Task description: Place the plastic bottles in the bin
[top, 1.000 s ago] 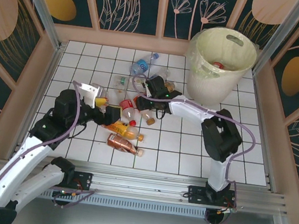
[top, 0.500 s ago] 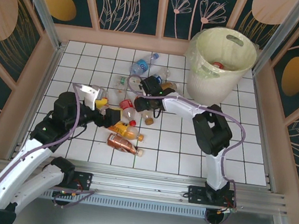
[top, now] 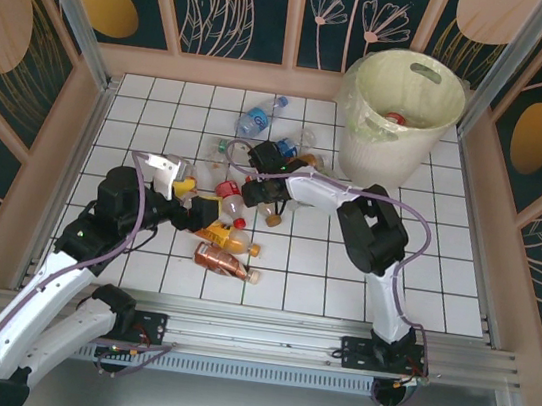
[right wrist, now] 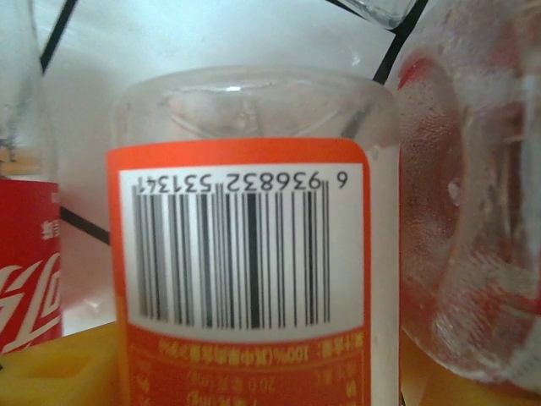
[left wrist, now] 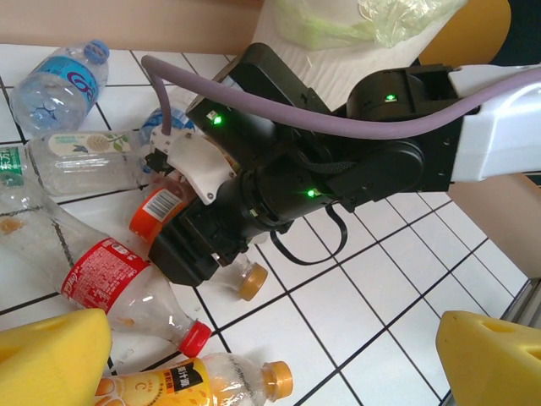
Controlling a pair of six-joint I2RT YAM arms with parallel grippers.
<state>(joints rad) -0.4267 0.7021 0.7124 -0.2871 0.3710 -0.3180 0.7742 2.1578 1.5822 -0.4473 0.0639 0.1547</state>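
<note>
Since a second before, the right arm's elbow (top: 374,228) had swung leftward and folded closer over the tiled worktop (top: 442,278). Its wrist had also edged slightly left, deeper into the heap of plastic bottles (top: 237,193). The right pincer (left wrist: 199,249) sat low over an orange-labelled bottle (right wrist: 241,254). That bottle lay on its side between the yellow pads (right wrist: 51,364), barcode turned toward the wrist camera. Whether the pads pressed it or merely flanked it I could not tell. Just beside it lay a red-labelled bottle (left wrist: 106,271) on one side and a clear bottle with reddish traces (right wrist: 473,211) on the other.

The left pincer (left wrist: 270,364) had not moved. It hung wide open and empty at the near-left edge of the heap, with an orange juice bottle (left wrist: 194,381) lying below it.

The other bottles lay as before, scattered across the middle of the worktop. A blue-labelled bottle (top: 257,120) was farthest back and a reddish-tinted bottle (top: 223,260) nearest the arms. The bin (top: 379,153) stood unchanged in the far right corner, close beside the heap, with a red-marked bottle (top: 395,118) already inside.
</note>
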